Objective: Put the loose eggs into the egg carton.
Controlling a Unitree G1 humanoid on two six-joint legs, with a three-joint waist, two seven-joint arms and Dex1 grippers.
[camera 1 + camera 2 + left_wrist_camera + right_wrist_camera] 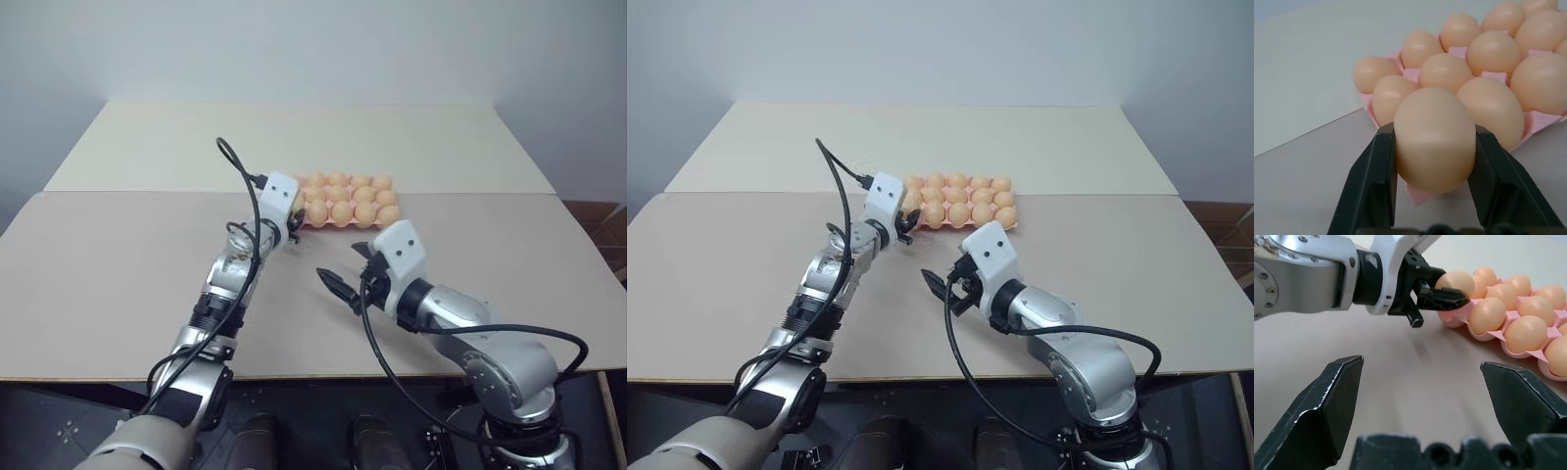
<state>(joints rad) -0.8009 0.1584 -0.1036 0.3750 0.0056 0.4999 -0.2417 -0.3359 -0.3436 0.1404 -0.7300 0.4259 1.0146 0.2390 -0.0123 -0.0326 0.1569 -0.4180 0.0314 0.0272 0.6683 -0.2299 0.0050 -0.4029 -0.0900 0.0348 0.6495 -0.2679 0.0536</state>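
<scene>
Hanging idle nearest the table's front edge, the right gripper [345, 277] has its two black fingers spread wide with nothing between them, pointing across toward the egg carton [315, 223]. Just beyond it, the left gripper [1442, 296] is pinched on a single egg [1434, 138], holding it over the carton's near left corner, where the one open cell seems to sit under it. The risk, as I judge it, lies in the release: the egg is smooth and gripped only at its sides, so a squeeze too light lets it slip onto the table [118, 284], while a descent slightly off centre could set it on the pink rim or knock it against the seated neighbours [1492, 112] that crowd close around that corner. Those neighbours are the real obstruction, leaving little room for the fingers to open once the egg is down. I see no other loose eggs on the bare table. Further back, the carton's rows look full, and past them the table runs clear to its far edge.
</scene>
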